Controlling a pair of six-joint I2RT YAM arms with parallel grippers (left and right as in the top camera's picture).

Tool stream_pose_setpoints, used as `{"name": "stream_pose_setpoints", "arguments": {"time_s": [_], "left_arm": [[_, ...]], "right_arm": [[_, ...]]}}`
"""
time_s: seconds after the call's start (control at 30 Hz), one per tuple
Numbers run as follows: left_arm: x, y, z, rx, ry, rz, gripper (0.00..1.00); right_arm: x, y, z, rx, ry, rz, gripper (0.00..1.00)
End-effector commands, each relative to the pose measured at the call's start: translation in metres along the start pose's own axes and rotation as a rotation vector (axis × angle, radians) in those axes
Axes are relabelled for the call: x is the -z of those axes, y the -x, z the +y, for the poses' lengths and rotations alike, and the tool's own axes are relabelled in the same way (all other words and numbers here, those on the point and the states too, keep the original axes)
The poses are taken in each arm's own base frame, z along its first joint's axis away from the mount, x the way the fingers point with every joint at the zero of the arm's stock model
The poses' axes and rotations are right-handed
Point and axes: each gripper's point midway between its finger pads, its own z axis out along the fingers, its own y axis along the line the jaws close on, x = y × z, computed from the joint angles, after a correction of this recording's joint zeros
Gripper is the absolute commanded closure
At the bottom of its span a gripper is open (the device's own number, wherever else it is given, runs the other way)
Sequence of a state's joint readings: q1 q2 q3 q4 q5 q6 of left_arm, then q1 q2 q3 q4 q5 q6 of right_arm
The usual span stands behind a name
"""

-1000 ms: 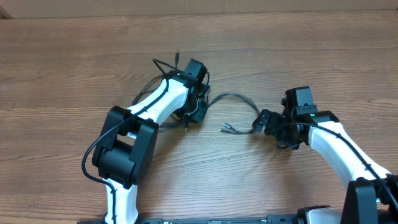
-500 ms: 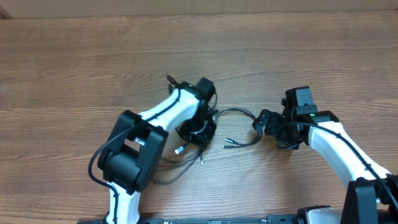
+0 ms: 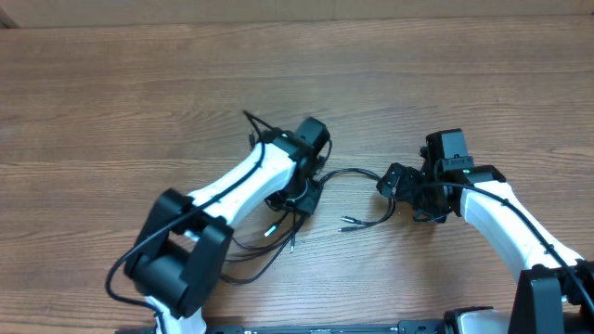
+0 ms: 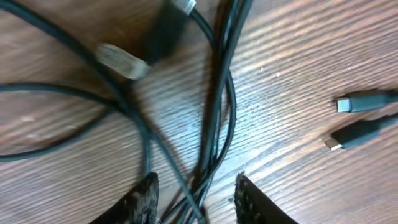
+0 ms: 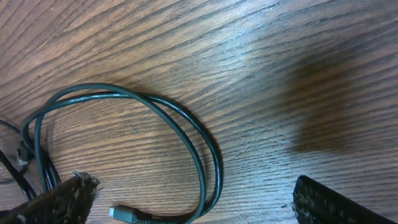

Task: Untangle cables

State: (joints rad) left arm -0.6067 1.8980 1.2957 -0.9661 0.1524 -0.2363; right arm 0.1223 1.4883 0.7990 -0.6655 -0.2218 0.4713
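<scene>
- cables (image 4: pixel 214 134) lie tangled on the desk (image 3: pixel 139 93), strands passing loose between the half-spread fingers of the left gripper (image 4: pixel 193 199).
- right gripper (image 5: pixel 189 186) stands wide, empty, over a loop.
- left arm (image 3: pixel 241 176) hides part of the tangle.

Both arms angled in toward centre, both claws parted.
Left arm (image 3: pixel 237 181) rises from the 7 o'clock edge, forearm stretched toward 1 o'clock, wrist bent so the left claw (image 3: pixel 297 193) points down; its fingers (image 4: pixel 144 198) stand partly apart. Right arm (image 3: pixel 501 218) enters from 4 o'clock, elbow bent, right claw (image 3: pixel 392 182) facing 9 o'clock, its fingers (image 5: pixel 59 194) spread wide.
</scene>
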Motion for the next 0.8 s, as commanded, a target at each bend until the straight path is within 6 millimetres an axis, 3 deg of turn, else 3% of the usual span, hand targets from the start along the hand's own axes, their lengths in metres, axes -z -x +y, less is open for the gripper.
{"name": "stream_pose_setpoints", "arguments": {"time_s": [0.0, 0.27, 0.47, 0.57, 0.77], "left_arm": [[0.003, -0.002, 0.002, -0.062, 0.017, -0.002, 0.61], [-0.003, -0.013, -0.015, -0.2, -0.03, 0.032, 0.67], [-0.01, -0.018, -0.013, -0.203, -0.021, 0.043, 0.69], [-0.018, -0.019, -0.009, -0.205, -0.013, 0.034, 0.74], [-0.023, -0.007, -0.003, -0.201, 0.026, -0.023, 0.77]], "right_arm": [[0.0, -0.001, -0.001, 0.003, 0.005, -0.001, 0.0], [0.0, -0.001, -0.001, 0.003, 0.005, -0.001, 0.0], [0.0, -0.001, -0.001, 0.003, 0.005, -0.002, 0.0], [0.0, -0.001, -0.001, 0.003, 0.005, -0.001, 0.0], [0.0, -0.001, -0.001, 0.003, 0.005, -0.001, 0.0]]}}
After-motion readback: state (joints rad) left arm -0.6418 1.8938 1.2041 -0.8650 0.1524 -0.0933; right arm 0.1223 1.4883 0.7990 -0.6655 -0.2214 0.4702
